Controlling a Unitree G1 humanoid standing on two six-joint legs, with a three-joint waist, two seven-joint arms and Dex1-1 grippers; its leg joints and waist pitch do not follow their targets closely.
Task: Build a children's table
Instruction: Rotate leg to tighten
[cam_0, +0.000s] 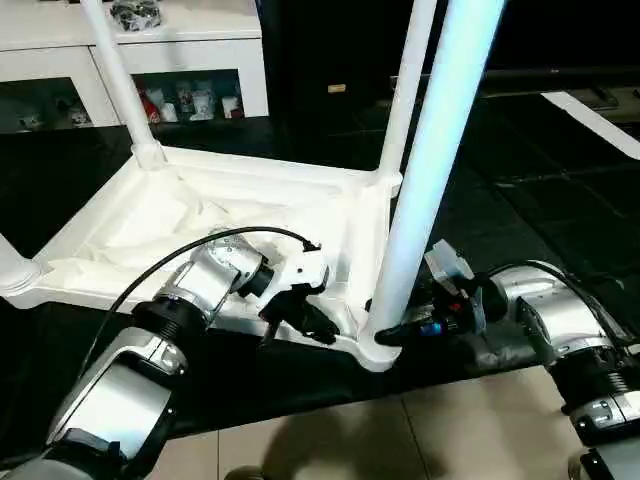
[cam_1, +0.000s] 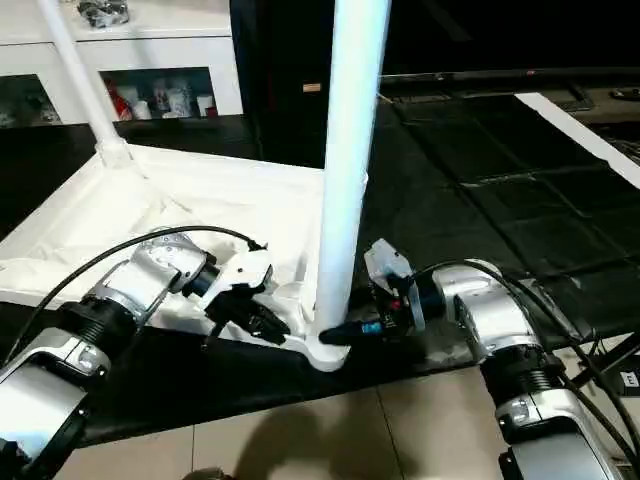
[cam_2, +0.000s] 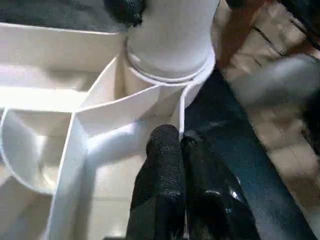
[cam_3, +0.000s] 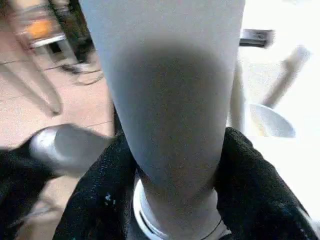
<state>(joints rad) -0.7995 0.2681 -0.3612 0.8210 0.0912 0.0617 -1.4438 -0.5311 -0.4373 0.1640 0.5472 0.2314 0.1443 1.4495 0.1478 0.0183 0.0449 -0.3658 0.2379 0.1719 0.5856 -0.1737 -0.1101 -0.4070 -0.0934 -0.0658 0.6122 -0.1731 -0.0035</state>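
Left eye view: right tool (cam_0: 392, 335) clamps the near leg (cam_0: 425, 180), left tool (cam_0: 318, 325) pinches the tabletop (cam_0: 130, 225) rim, cabinet (cam_0: 150, 60) behind

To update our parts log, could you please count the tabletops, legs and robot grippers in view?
tabletop: 1
legs: 4
grippers: 2
Total: 7

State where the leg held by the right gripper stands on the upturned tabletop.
The leg stands upright in the tabletop's near right corner socket, between both grippers.
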